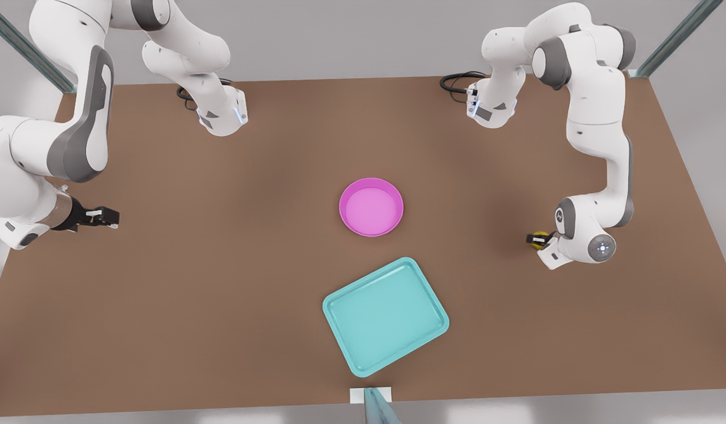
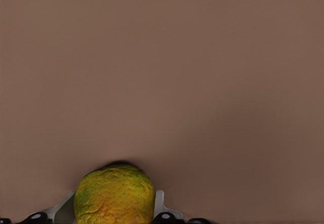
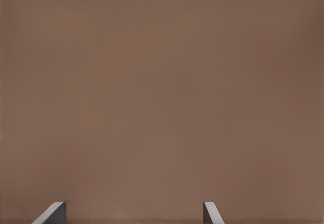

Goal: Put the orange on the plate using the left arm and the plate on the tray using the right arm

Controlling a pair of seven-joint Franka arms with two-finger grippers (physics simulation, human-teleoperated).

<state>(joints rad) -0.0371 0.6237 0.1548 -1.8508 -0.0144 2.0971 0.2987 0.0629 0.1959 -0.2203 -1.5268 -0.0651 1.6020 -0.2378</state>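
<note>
The orange (image 2: 115, 196) sits between my left gripper's pale fingers (image 2: 160, 204), which press on both its sides. In the front view that left gripper (image 1: 538, 240) is at the front view's right, low over the brown table, shut on the orange (image 1: 540, 241). The pink plate (image 1: 342, 207) rests near the table's middle, holding nothing. Nearer the front edge lies the teal tray (image 1: 367, 281), turned at an angle and holding nothing. My right gripper (image 1: 109, 217) waits at the front view's left, open over bare table, its fingers (image 3: 53, 213) spread wide.
Black cables (image 1: 457, 79) lie by both arm bases at the table's back edge. A metal post (image 1: 377, 407) stands at the front edge just below the tray. Brown table (image 1: 221, 282) stretches between the grippers and the plate.
</note>
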